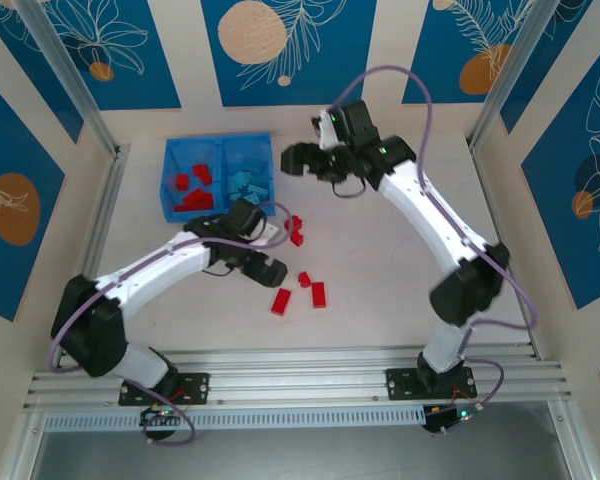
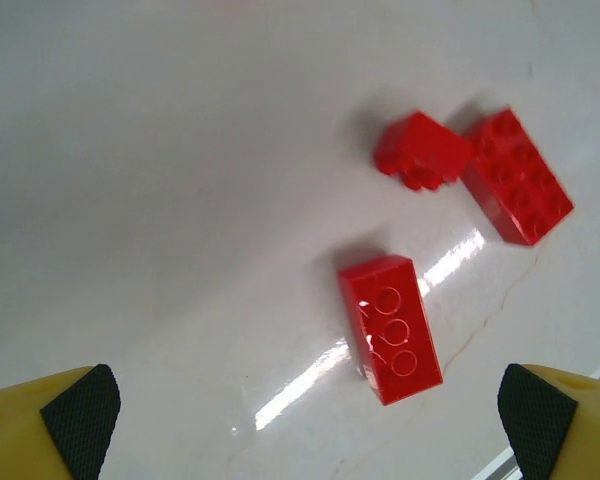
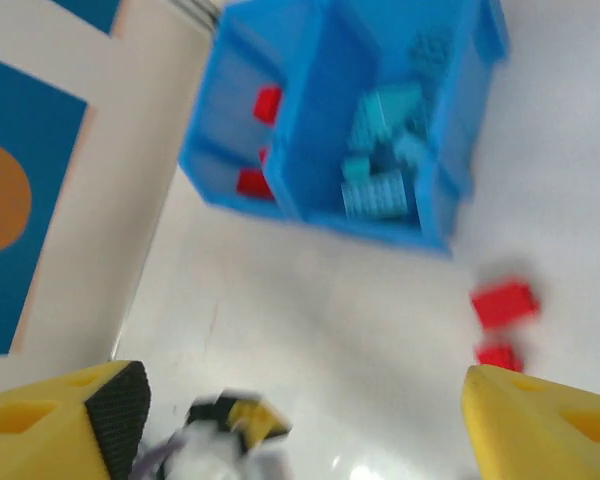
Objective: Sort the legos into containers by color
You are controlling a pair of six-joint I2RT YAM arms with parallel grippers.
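Ahead of spread left pincer (image 2: 307, 422), red lego (image 2: 390, 328), untouched

The left arm (image 1: 150, 272) and the right arm (image 1: 430, 210) are built of white links and black joints, each bolted on a black base (image 1: 170, 388). A thin purple cable (image 1: 388, 69) is looped along each arm. A small green light (image 1: 332, 120) is seen on the right arm's black wrist. The fingers (image 2: 30, 425) of the left gripper (image 2: 302, 415) and the right gripper (image 3: 302, 400) are yellow, faced with black textured pads (image 2: 80, 415).
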